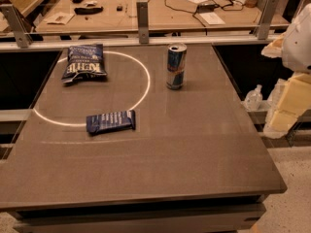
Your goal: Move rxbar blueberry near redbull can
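The rxbar blueberry (111, 122) is a small flat dark blue wrapper with pale lettering. It lies flat on the grey table (194, 154), left of centre, on the edge of a bright ring of light. The redbull can (176, 66) stands upright further back and to the right, blue and silver with a silver top. The bar and the can are well apart. My gripper is in view at the right edge of the camera view; no fingers show over the table.
A larger dark blue chip bag (84, 63) lies at the back left of the table. A rail with metal posts (142, 22) runs behind the table, with a cluttered desk beyond. A small bottle (253, 98) stands at the right.
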You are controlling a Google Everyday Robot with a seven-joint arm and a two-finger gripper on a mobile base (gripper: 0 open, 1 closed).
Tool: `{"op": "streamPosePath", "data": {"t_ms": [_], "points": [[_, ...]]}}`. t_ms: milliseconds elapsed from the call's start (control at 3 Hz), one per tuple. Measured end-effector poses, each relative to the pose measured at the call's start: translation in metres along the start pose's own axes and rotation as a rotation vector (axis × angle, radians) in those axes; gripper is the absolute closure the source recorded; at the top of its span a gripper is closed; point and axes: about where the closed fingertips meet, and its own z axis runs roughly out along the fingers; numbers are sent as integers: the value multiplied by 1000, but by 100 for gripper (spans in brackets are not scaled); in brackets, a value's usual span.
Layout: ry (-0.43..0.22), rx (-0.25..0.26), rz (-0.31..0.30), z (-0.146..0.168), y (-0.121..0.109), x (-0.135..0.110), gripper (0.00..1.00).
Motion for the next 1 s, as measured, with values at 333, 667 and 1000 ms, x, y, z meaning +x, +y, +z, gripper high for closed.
{"op": "streamPosePath", "data": {"t_ms": [333, 667, 1000], "points": [[0, 0, 0, 0, 0, 0, 0], [-36, -5, 0, -3, -1, -5, 0], [-168, -29, -58, -8, 3, -30, 0]]}}
